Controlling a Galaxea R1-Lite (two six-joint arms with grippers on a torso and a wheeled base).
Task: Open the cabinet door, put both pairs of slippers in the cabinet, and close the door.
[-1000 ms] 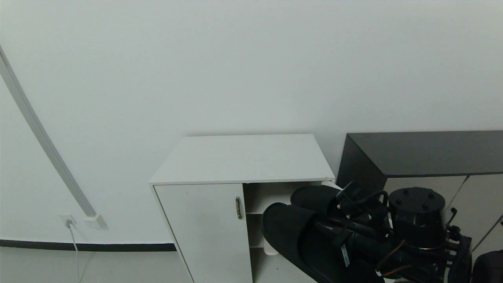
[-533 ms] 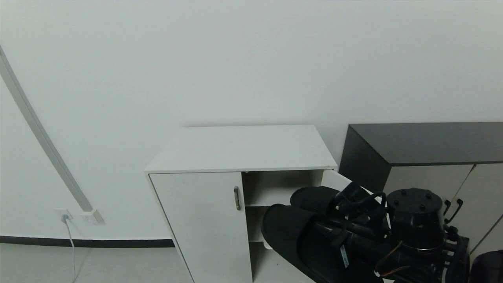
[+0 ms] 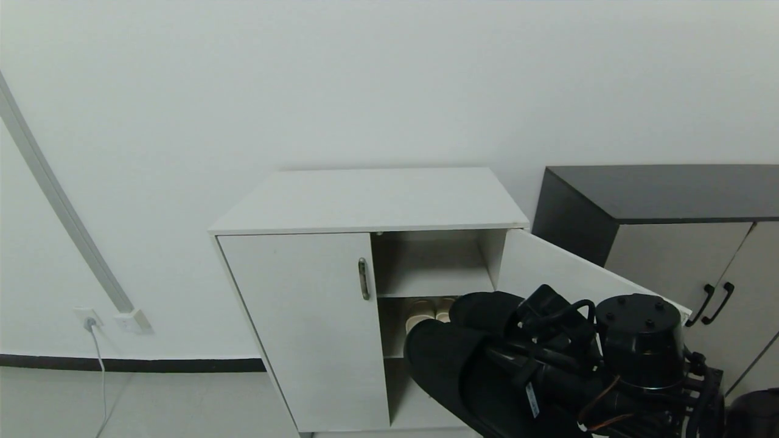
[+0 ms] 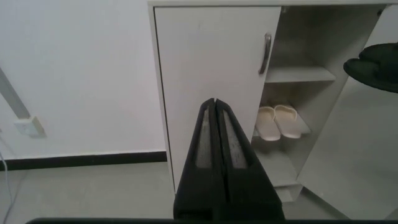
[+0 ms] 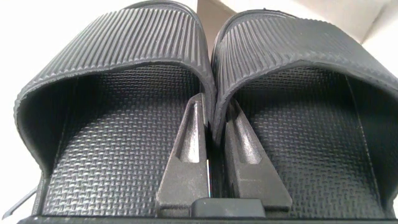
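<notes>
Head camera has shifted, baring more of the white two-door cabinet (image 3: 365, 201). My right tool (image 5: 214, 102) pinches the black ribbed rubber slippers (image 5: 118, 155), likely light and pliant, by their adjoining straps before the cabinet's open side; left tool (image 4: 214, 109) clenched, empty.

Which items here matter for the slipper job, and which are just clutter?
Job: white cabinet, open door, black slippers clamped in the right gripper, beige slippers on a shelf inside.
Lying about: dark sideboard, wall socket, cable duct.
</notes>
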